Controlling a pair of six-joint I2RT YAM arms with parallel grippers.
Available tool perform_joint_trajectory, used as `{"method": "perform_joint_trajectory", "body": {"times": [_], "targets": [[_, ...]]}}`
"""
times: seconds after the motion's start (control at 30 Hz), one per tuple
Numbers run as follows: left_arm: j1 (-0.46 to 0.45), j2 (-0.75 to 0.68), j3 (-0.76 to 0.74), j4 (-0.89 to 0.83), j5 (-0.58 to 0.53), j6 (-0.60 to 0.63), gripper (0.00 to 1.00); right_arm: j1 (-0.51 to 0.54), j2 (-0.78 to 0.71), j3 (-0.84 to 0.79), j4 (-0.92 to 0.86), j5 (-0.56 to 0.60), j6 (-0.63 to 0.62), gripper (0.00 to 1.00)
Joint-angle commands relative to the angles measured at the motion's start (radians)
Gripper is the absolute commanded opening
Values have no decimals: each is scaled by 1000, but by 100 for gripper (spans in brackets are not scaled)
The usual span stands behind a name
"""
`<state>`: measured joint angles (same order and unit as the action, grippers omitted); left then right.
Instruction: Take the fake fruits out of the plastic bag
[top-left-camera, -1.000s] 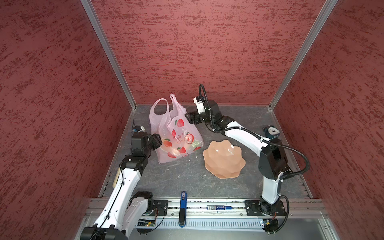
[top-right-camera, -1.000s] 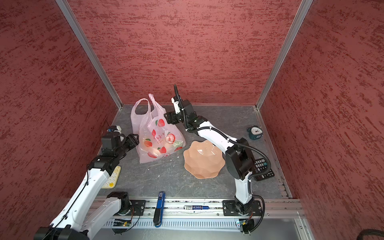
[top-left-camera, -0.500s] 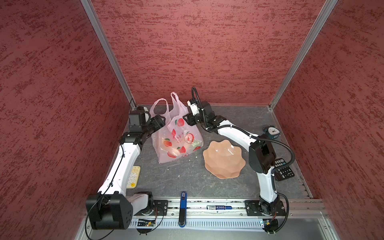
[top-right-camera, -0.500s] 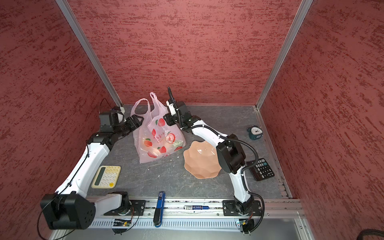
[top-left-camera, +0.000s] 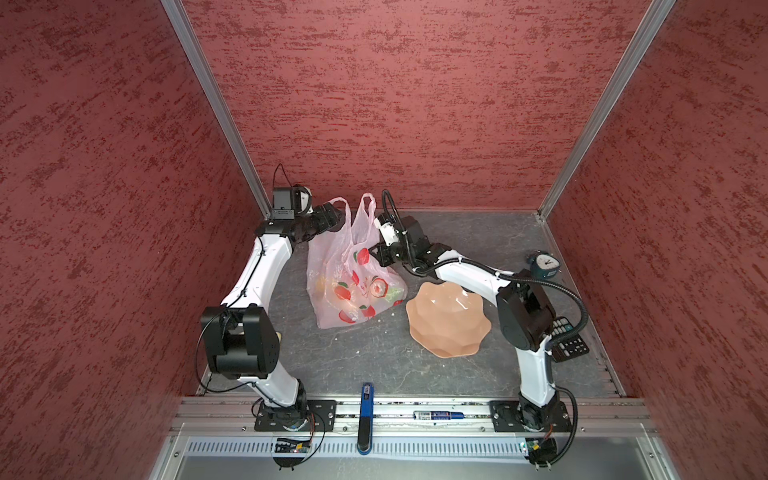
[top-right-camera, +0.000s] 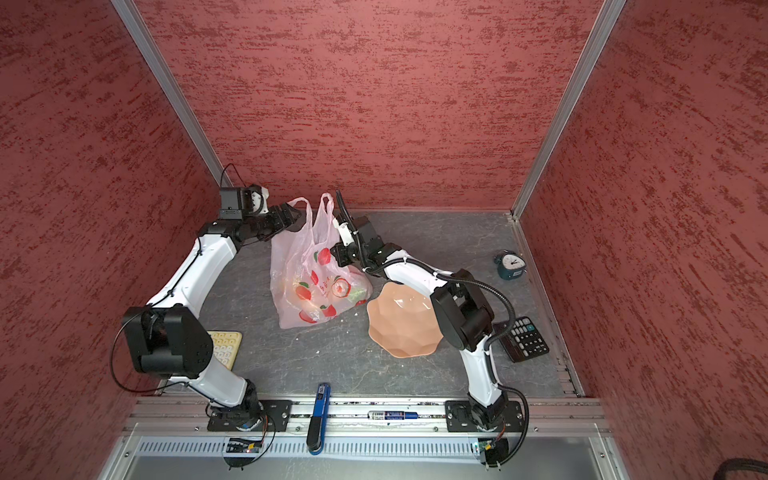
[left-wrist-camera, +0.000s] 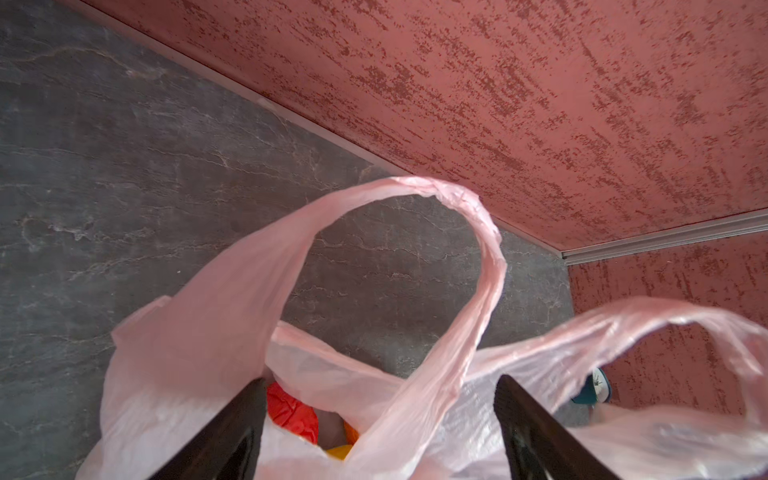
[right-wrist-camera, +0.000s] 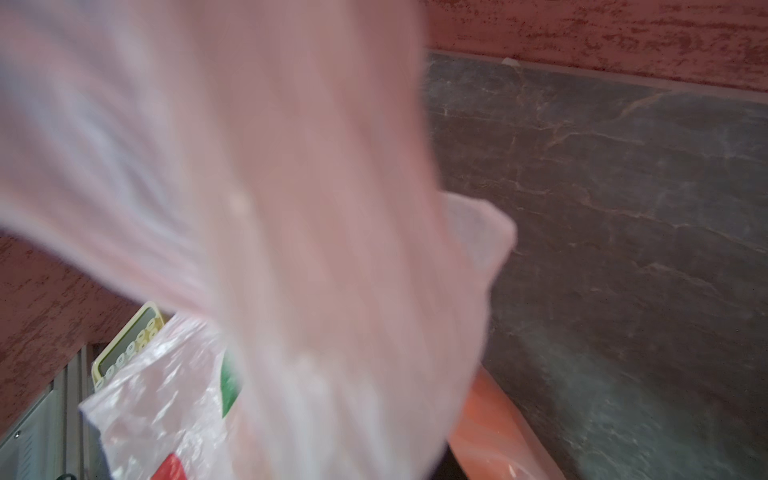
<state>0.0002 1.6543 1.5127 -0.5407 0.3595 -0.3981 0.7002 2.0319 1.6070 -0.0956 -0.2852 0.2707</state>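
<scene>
Your left claw (top-left-camera: 338, 219) has swung within the last second from the near flank of the plastic bag (top-left-camera: 353, 291) round to its far end. Your right claw (top-left-camera: 375, 257) has edged closer against the bag's other side.

Nearest you, the bag's belly rests on the worktop (top-left-camera: 374, 361), and the peach dish (top-left-camera: 446, 320) sits just beside it on the right arm's side. The fake fruits (left-wrist-camera: 291, 409) lie inside the bag, red-orange and yellow showing through its mouth just below the left claw.

That claw stands wide open, and the base of one handle loop (left-wrist-camera: 478, 232) passes between its fingers (left-wrist-camera: 237, 428). Your right claw sits at the bag just below the second handle (top-left-camera: 368, 208). Pink film blankets its wrist view, so you cannot tell whether it has closed.
</scene>
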Motion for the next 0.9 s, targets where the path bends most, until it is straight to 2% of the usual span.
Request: {"method": "perform_joint_trajectory", "body": {"times": [0.0,0.33,0.53,0.73,0.87], "targets": [[-27,38,52,-61,-1,57,86,7,-78,-9,75,-37,11,18],[-90,-12,22,-45,7,59,85,10,-116,-59,103,-51,22,15],[-98,-2,15,-62,-34,67,82,15,-145,-91,120,-60,24,15],[-111,8,0,-15,-77,79,60,16,-168,-123,131,-52,25,15],[-113,9,-9,14,-81,75,52,16,-179,-139,140,-49,31,15]]}}
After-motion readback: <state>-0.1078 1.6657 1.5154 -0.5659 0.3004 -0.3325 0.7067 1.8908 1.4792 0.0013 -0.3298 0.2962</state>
